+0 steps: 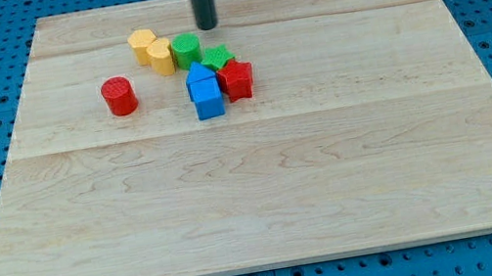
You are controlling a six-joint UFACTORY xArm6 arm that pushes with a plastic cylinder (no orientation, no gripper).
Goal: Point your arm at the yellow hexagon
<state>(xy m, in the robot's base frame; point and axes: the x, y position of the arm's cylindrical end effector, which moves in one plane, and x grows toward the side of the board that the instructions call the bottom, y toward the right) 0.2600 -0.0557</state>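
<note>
My tip (207, 26) stands near the view's top, just above and to the right of the block cluster. Two yellow blocks sit at the cluster's left: one yellow block (143, 46), which looks hexagonal, and a second yellow block (161, 57) touching it at its lower right. A green cylinder (185, 50) sits next to them, just below and left of my tip. My tip touches no block; the yellow hexagon lies well to its left.
A green star (218, 59), a red star (237, 79) and two blue blocks (205, 90) crowd together below the green cylinder. A red cylinder (119, 96) stands alone at the left. The wooden board (265, 194) lies on a blue pegboard.
</note>
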